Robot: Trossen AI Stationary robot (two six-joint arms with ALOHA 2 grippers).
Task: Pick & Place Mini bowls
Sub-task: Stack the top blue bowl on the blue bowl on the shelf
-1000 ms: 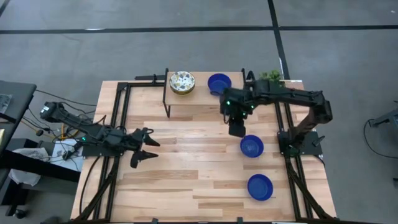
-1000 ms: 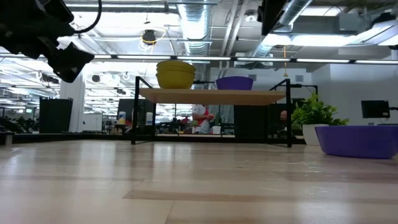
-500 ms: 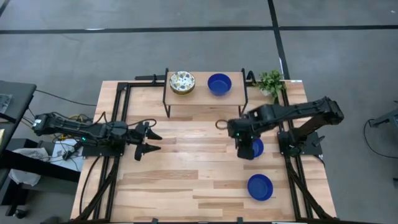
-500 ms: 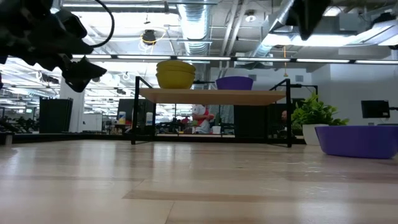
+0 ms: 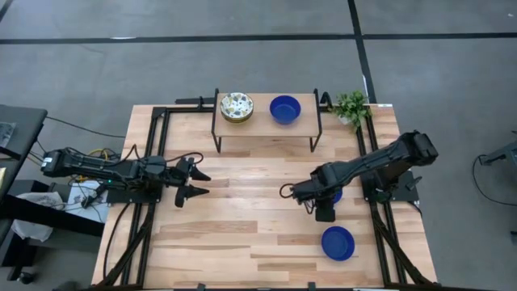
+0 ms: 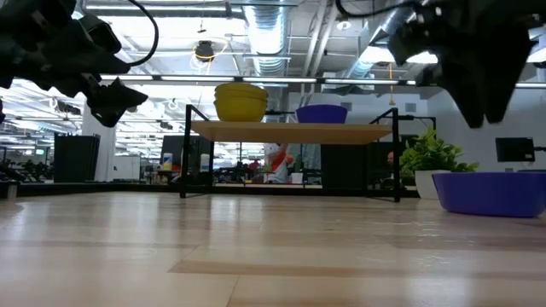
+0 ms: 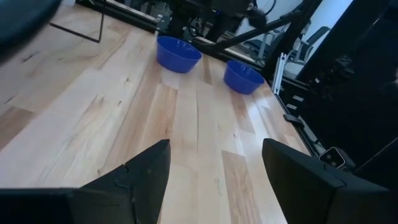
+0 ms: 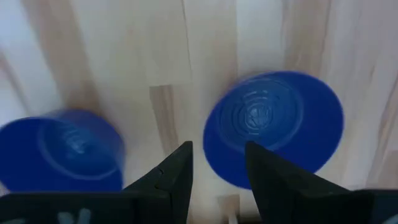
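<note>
Two blue mini bowls rest on their bases on the table's right part: one (image 5: pixel 337 195) partly under my right arm, the other (image 5: pixel 338 242) nearer the near edge. My right gripper (image 5: pixel 324 212) hangs open between them, above the table; its wrist view looks down on both bowls (image 8: pixel 273 127) (image 8: pixel 62 152). On the shelf stand a third blue bowl (image 5: pixel 285 109) and a stack of floral bowls (image 5: pixel 236 107). My left gripper (image 5: pixel 191 184) waits open over the table's left part, raised in the low view (image 6: pixel 115 98).
A small wooden shelf on a black wire frame (image 5: pixel 266 125) stands at the far edge. A potted green plant (image 5: pixel 351 105) sits at the far right corner. Black frame rails (image 5: pixel 153 153) run along both sides. Bare wood (image 5: pixel 250 202) lies between the arms.
My right gripper has travelled from beside the shelf toward the near edge, passing over the middle blue bowl, and has come down into the low view. My left gripper shifted slightly toward the far edge and turned a little early on, then stayed still. No bowl has moved.
</note>
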